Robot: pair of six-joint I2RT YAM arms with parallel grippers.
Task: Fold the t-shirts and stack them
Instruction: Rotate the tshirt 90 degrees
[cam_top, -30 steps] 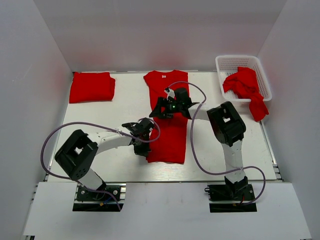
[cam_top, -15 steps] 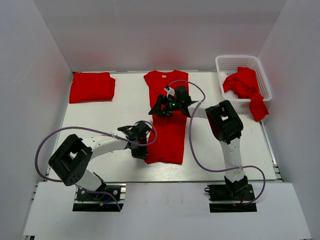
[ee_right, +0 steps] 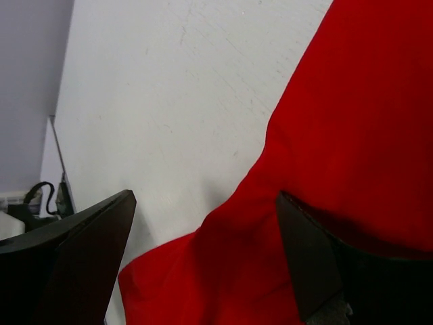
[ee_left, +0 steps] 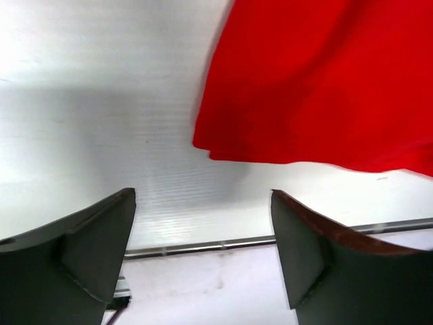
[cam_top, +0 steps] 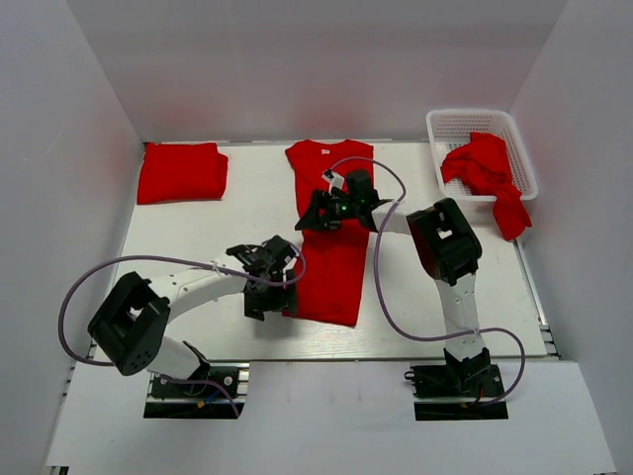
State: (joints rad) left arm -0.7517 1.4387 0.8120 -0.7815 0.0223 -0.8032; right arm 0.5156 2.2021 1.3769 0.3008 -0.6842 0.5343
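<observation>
Both open and empty, left gripper at seven o'clock and right gripper at ten let the bright red fabric t-shirt lie flat.

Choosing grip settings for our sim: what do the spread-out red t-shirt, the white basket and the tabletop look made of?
The spread-out red t-shirt: soft matte fabric, likely cotton knit; it lies limp with wrinkles. The white basket: rigid plastic, moulded lattice walls. The tabletop: hard matte white sheet with fine parallel ribs, possibly corrugated plastic.
</observation>
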